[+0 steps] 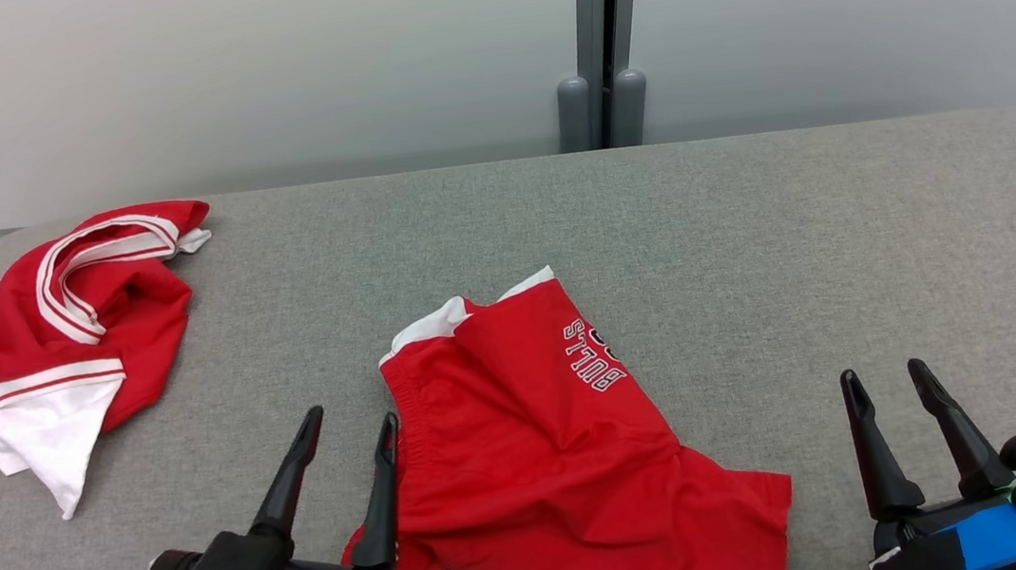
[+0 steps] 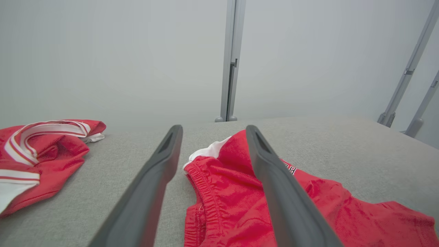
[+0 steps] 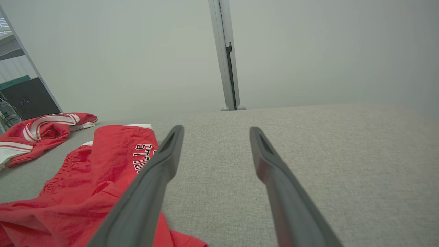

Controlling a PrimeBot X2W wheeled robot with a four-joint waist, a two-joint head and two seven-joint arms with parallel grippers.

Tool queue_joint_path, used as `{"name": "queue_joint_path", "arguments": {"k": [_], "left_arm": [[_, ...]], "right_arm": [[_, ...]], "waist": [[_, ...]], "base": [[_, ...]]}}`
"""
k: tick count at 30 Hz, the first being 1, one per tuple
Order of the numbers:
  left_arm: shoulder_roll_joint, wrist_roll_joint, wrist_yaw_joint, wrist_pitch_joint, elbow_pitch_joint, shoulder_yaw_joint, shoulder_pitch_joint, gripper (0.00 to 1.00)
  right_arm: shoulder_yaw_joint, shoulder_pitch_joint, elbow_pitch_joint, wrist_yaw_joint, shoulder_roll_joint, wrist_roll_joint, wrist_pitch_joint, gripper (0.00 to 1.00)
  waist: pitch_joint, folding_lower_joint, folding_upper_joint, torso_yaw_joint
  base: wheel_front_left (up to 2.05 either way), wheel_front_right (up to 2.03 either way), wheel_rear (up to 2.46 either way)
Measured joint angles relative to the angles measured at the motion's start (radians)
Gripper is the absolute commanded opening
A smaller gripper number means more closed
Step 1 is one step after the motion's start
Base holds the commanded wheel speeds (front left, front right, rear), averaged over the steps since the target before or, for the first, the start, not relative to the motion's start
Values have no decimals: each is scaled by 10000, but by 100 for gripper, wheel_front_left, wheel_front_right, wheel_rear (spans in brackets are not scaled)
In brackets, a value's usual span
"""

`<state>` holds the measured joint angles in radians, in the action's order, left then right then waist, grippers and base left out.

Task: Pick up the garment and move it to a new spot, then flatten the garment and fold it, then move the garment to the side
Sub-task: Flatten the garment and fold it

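A: Grey fabric table (image 1: 750, 229), pale wall behind. State of the jaws?

B: Left gripper (image 1: 354, 424), lower left of frame: jaws spread wide, holding nothing. Its inner finger stands at the waistband edge of the shorts (image 1: 535, 435); contact cannot be confirmed. Right gripper (image 1: 884, 374), lower right: jaws spread wide, empty, over bare table, apart from the cloth.

A: Garment position?

B: Red shorts lie crumpled at centre, lettering uppermost, one leg trailing toward the lower right. Second red-and-white garment (image 1: 63, 326) lies bunched at the upper left, well apart.
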<state>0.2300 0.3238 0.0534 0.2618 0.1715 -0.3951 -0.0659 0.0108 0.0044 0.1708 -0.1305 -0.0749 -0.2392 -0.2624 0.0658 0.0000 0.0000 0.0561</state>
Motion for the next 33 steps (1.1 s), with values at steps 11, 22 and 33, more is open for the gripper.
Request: {"name": "queue_joint_path", "arguments": {"k": [11, 22, 33], "left_arm": [[-986, -1233, 2, 2, -698, 2568, 814, 100], [-1448, -1893, 422, 2, -445, 3741, 999, 100], [-1672, -2192, 610, 0, -399, 3965, 879, 100]], "right_arm": [[15, 165, 100, 0, 4, -29, 0, 100], [416, 414, 451, 0, -140, -132, 0, 100], [2535, 619, 1208, 0, -752, -637, 71, 100]], "waist": [[-254, 0, 0, -130], [-156, 0, 0, -306], [36, 0, 0, -255]], "base": [[0, 0, 0], [0, 0, 0], [0, 0, 0]]}}
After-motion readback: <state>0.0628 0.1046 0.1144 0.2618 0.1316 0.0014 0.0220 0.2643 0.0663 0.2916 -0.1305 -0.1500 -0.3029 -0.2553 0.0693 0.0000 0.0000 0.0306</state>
